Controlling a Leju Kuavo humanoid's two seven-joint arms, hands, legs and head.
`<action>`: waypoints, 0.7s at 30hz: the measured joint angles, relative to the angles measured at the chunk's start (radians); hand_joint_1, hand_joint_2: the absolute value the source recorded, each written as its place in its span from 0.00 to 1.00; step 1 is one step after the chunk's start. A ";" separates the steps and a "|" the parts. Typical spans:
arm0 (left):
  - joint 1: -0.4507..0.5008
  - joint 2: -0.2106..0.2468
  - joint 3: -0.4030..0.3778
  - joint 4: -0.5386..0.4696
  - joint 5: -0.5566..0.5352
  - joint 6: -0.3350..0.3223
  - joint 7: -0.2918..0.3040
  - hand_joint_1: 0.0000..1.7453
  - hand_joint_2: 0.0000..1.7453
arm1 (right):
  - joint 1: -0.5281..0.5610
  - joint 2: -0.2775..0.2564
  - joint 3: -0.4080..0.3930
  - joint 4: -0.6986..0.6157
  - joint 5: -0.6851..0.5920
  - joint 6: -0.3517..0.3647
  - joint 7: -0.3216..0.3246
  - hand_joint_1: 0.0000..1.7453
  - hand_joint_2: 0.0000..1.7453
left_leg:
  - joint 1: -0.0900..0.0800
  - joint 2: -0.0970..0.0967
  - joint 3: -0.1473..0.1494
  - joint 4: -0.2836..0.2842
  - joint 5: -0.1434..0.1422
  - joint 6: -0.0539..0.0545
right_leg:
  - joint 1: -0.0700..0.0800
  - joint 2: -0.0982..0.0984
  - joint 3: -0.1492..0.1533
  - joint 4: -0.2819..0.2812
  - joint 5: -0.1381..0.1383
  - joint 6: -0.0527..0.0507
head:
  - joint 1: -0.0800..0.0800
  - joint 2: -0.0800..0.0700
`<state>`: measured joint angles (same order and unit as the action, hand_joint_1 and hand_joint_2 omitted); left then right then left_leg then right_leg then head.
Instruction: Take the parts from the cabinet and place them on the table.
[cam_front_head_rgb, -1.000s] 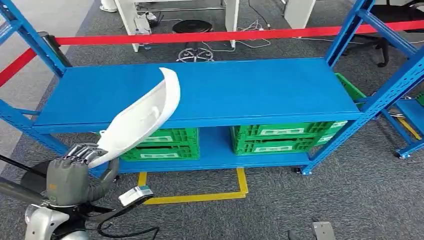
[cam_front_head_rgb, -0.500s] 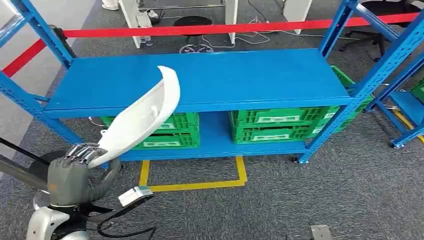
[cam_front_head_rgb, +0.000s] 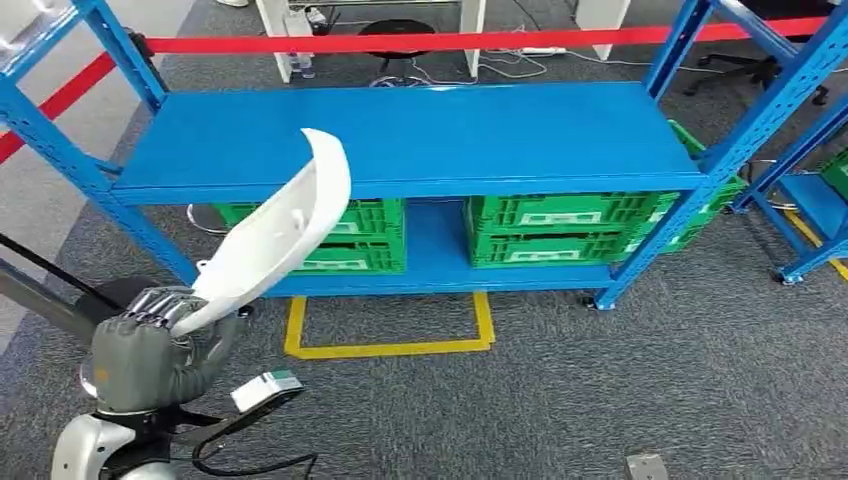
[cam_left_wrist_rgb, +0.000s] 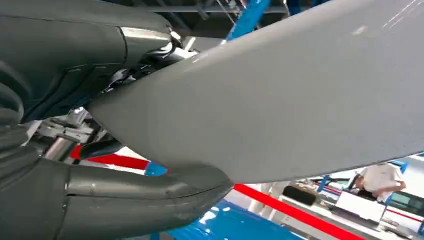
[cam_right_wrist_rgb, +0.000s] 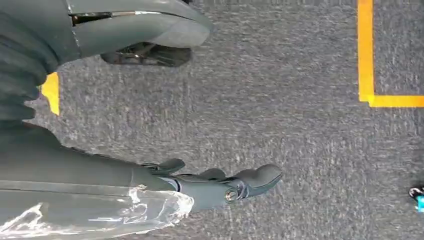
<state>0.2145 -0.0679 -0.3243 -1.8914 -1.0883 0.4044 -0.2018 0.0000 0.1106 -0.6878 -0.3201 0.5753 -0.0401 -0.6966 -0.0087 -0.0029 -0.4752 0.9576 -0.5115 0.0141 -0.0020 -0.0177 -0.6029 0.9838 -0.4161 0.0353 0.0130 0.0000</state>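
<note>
left hand: the left hand (cam_front_head_rgb: 150, 335) is clamped on the near end of the white part (cam_front_head_rgb: 280, 228), fingers on top and thumb underneath, low at the near left of the head view

white part: long curved shell, sticking up and away from the hand toward the blue rack (cam_front_head_rgb: 420, 135); its far tip overlaps the rack's top shelf in the picture, but I can't tell if it's actually above the shelf or hanging short of it, no depth from this angle

right hand: the right hand (cam_right_wrist_rgb: 220, 187) hangs over the grey carpet with its fingers apart, holding nothing

risk 1: the grip is right at one end, so most of the part hangs out unsupported; I'd guess any jolt while walking could make it pivot or slide out of the fingers

risk 2: that raised tip leads the way, so stepping closer to the rack could knock it into the shelf edge or one of the blue uprights, which might twist it loose

risk 3: no counter anywhere here, only the rack with green crates (cam_front_head_rgb: 560, 228) underneath, so there's a turn and a carry ahead with a big swinging piece

vs a second ago: the whole scene shifted, rack now slightly narrower and higher in frame, red tape (cam_front_head_rgb: 400, 42) near the top edge, so the camera moved; the grip and the tilt of the part look unchanged
</note>
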 joint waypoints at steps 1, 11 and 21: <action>-0.001 -0.001 0.000 0.000 0.000 0.000 0.000 1.00 1.00 | 0.000 -0.002 -0.001 0.001 0.000 0.000 0.000 0.00 1.00 | 0.007 0.006 -0.004 -0.006 0.013 0.011 | -0.003 0.005 -0.014 0.010 -0.022 0.003 | 0.000 0.000; -0.006 -0.007 0.002 0.013 0.045 -0.002 -0.013 1.00 1.00 | -0.001 -0.003 -0.028 0.006 0.009 0.003 0.003 0.00 1.00 | -0.008 0.004 -0.113 0.010 0.090 0.018 | 0.003 0.017 0.132 0.014 -0.111 -0.004 | 0.004 0.000; -0.029 -0.008 0.003 0.048 0.056 -0.002 -0.017 1.00 1.00 | 0.001 -0.002 -0.068 0.006 0.023 0.003 0.009 0.00 1.00 | 0.010 0.002 -0.211 0.314 -0.102 -0.035 | 0.003 0.008 0.082 -0.028 -0.059 -0.047 | -0.004 0.000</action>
<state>0.1858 -0.0759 -0.3212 -1.8433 -1.0323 0.4021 -0.2186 0.0007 0.1083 -0.7557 -0.3136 0.5978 -0.0370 -0.6878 0.0017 -0.0011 -0.6858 1.2712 -0.6140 -0.0205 0.0011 -0.0097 -0.5214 0.9561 -0.4751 -0.0118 0.0088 0.0000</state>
